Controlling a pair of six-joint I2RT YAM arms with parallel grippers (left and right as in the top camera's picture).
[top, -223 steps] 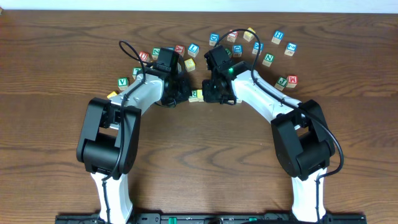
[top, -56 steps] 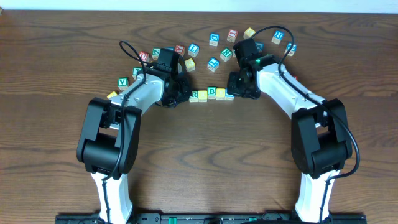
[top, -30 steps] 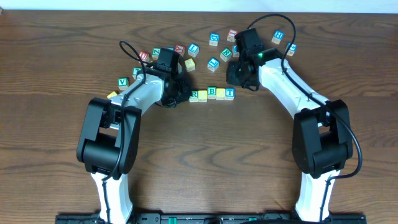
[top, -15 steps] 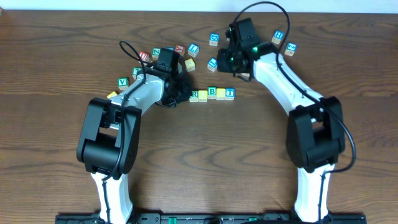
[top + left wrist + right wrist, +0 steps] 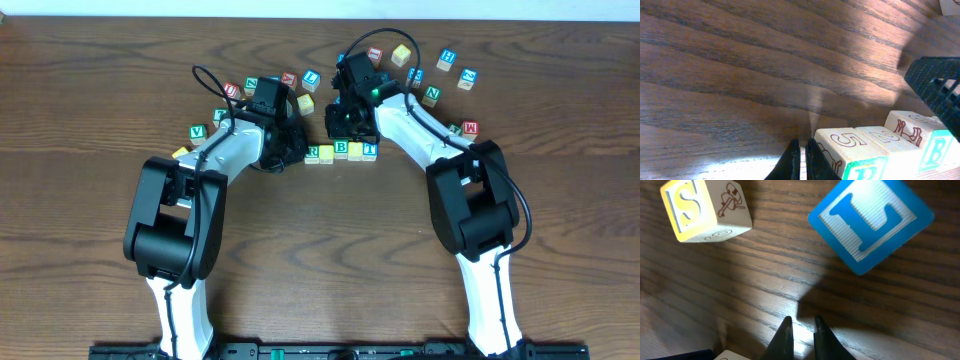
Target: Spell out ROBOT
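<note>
Five cubes [image 5: 341, 150] stand in a row; your left gripper [image 5: 802, 161], clenched empty, sits just beside R [image 5: 312, 153]; your right gripper [image 5: 801, 332], clenched empty, is near L [image 5: 870, 222].

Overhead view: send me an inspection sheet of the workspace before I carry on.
Surface: brown wood-grain table, no spills seen.
Job's things: R cube, yellow cube, B cube, second yellow cube, T cube, side by side in one row.
Clutter: loose cubes behind the row, including L cube, S cube, V cube.
End effectors: left end effector shut, empty, beside the row; right end effector shut, empty, near L and S cubes.
Cables: black cables loop above both arms.
Surroundings: pale strip past far edge; black rail at near edge.
</note>
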